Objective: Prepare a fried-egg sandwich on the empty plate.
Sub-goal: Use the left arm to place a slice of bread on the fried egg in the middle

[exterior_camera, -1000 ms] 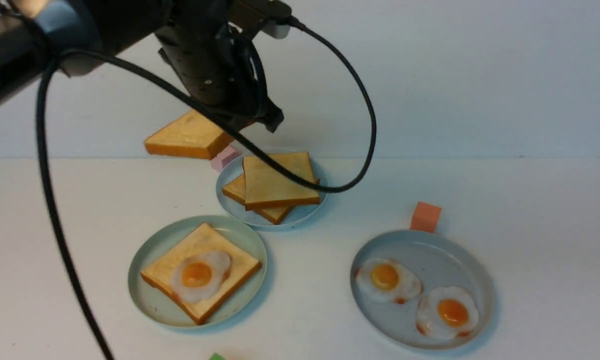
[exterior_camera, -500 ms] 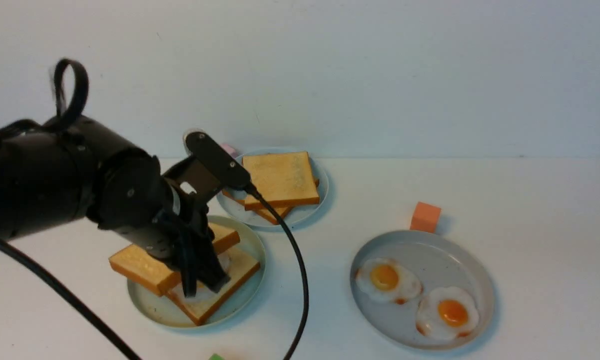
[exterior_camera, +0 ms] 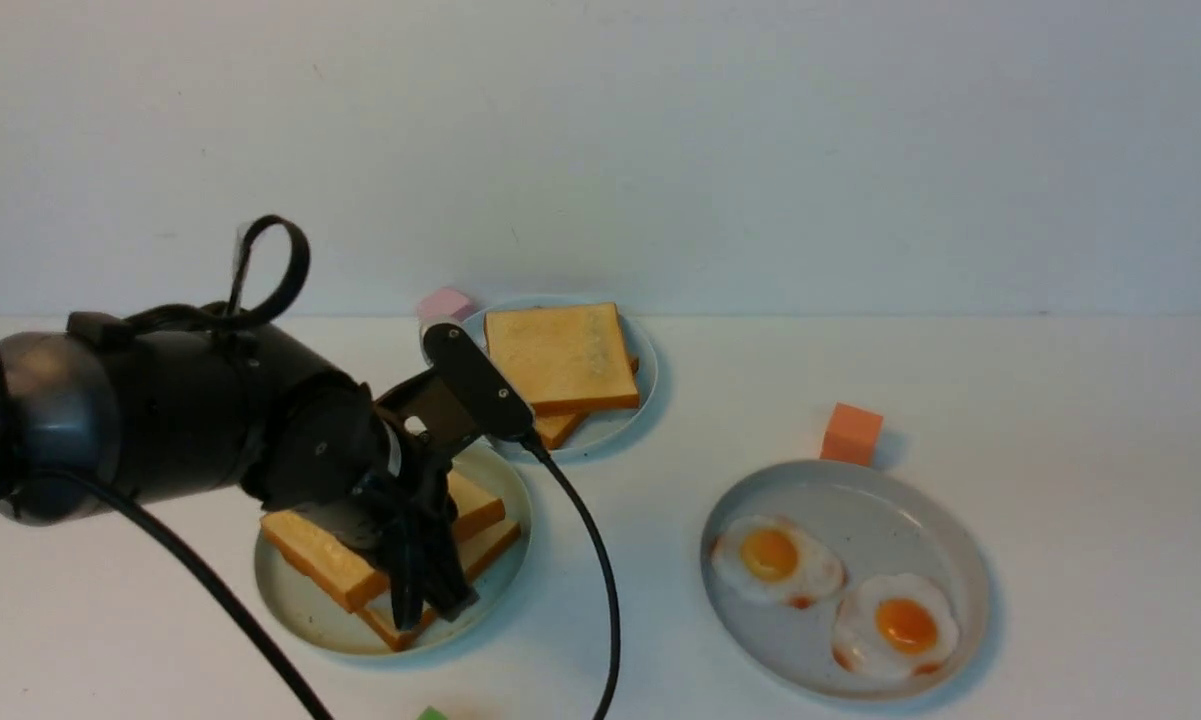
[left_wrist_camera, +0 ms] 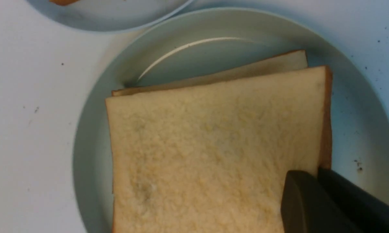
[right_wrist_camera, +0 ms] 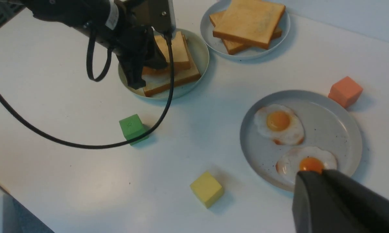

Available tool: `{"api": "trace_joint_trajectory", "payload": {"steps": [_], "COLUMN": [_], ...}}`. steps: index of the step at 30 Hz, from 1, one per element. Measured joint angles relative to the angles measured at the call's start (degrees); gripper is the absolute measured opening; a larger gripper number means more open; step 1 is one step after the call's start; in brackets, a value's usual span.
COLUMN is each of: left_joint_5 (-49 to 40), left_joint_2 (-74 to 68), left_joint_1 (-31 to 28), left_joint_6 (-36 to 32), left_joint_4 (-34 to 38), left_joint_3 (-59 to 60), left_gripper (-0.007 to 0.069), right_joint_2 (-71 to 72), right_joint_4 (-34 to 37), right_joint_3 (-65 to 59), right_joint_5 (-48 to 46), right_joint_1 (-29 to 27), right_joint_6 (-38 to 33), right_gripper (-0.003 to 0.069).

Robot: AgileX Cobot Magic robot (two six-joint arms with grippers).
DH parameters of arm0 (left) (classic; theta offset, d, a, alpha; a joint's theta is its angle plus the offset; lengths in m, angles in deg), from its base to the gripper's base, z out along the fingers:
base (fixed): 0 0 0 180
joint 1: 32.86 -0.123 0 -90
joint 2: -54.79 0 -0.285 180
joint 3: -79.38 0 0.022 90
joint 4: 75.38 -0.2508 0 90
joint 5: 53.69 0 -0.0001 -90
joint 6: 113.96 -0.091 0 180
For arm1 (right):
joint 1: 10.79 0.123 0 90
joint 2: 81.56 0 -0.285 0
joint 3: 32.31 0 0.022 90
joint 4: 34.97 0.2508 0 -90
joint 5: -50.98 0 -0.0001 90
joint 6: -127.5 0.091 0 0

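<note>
Nearly done: left gripper (exterior_camera: 435, 600) clamped on top toast slice (exterior_camera: 325, 565), skewed over bottom slice (exterior_camera: 495, 545) on mint-green plate (exterior_camera: 300, 615), contact unclear, so release, squaring up and retreat seem left; right gripper (right_wrist_camera: 322, 173) closed, empty, high above the table.

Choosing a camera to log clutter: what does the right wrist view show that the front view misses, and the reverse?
Only the right wrist view: the yellow cube and the whole green cube, which is just a sliver at the front view's bottom edge. Only the front view: the pink cube, beyond the toast stack. Both: the left arm, jaws shut on the sandwich's top slice over the mint-green plate; that stack; the grey plate with two fried eggs; the orange cube.
</note>
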Motion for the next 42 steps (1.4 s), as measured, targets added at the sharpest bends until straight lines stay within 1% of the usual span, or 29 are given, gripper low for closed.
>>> {"api": "trace_joint_trajectory", "payload": {"steps": [14,19,22,23,24,25,26,27,28,29,31,33,36,38,41,42], "left_joint_5": [1.9,2.4,2.9,3.0,3.2,3.2,3.2,3.4,3.4,3.5,3.6,3.6,3.2,1.7,0.6,-0.2], "left_joint_2": [-1.2,-1.2,-1.2,-1.2,-1.2,-1.2,-1.2,-1.2,-1.2,-1.2,-1.2,-1.2,-1.1,1.2,5.7,11.1], "left_joint_1": [0.0,0.0,0.0,0.0,0.0,0.0,0.0,0.0,0.0,0.0,0.0,0.0,0.0,0.0,0.0,0.0], "left_joint_6": [0.0,0.0,0.0,0.0,0.0,0.0,0.0,0.0,0.0,0.0,0.2,1.4,3.6,7.2,11.2,13.8], "left_joint_4": [2.7,2.8,2.8,2.8,2.8,2.8,2.8,2.8,2.8,2.8,2.8,2.8,2.8,3.2,4.9,6.6], "left_joint_3": [0.0,0.0,0.0,0.0,0.0,0.0,0.0,0.0,0.0,0.0,0.0,0.0,0.0,0.2,0.3,0.3], "left_gripper": [0.0009,0.0048,0.0116,0.0125,0.0167,0.0172,0.0195,0.0242,0.0247,0.0279,0.0315,0.0335,0.0342,0.0331,0.0283,0.0232], "right_joint_2": [0.0,0.0,0.0,0.0,0.0,0.0,0.0,0.0,0.0,0.0,0.0,0.0,0.0,0.0,0.0,0.0], "right_joint_4": [0.9,1.9,2.5,2.5,2.6,2.6,2.6,2.8,2.8,3.0,3.4,3.5,3.6,3.6,3.7,3.7], "right_joint_3": [0.0,0.0,0.0,0.0,0.0,0.0,0.0,0.0,0.0,0.0,0.0,0.0,0.0,0.0,0.0,0.0], "right_joint_5": [0.0,0.0,0.0,0.0,-0.1,-0.1,-0.2,-0.2,-0.2,-0.2,-0.3,-0.4,-0.4,-0.4,-0.4,-0.4], "right_joint_1": [0.0,0.0,0.0,0.0,0.0,0.0,0.0,0.0,0.0,0.0,0.0,0.0,0.0,0.0,0.0,0.0], "right_joint_6": [0.0,0.0,0.0,0.0,0.0,0.0,0.0,0.0,0.0,0.0,0.0,0.0,0.0,0.0,0.0,0.0], "right_gripper": [0.0057,0.0057,0.0057,0.0057,0.0057,0.0057,0.0057,0.0057,0.0057,0.0057,0.006,0.0064,0.0065,0.0068,0.007,0.0071]}}
